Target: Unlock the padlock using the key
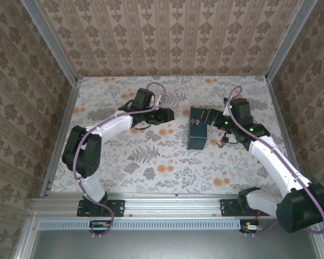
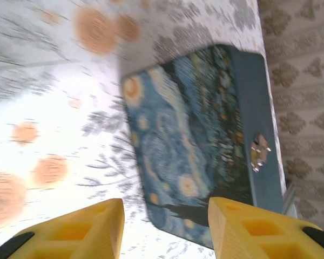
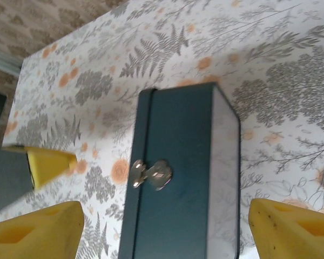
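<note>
**Padlock lay loose on the desk, both jaws empty; the unlocking could not be confirmed.**
On the flower-printed desk (image 1: 151, 162), the dark blue rectangular box with the starry print (image 1: 198, 135) stood between the two arms. The right jaws stood wide over its plain side and held nothing. The left jaws were partly open and also empty. The small brass-yellow padlock (image 1: 222, 142) lay on the desk just beside the box, on the right arm's side, apart from both jaws. A small silver clasp sat on the box's side. Whether the shackle was released I cannot tell.
</note>
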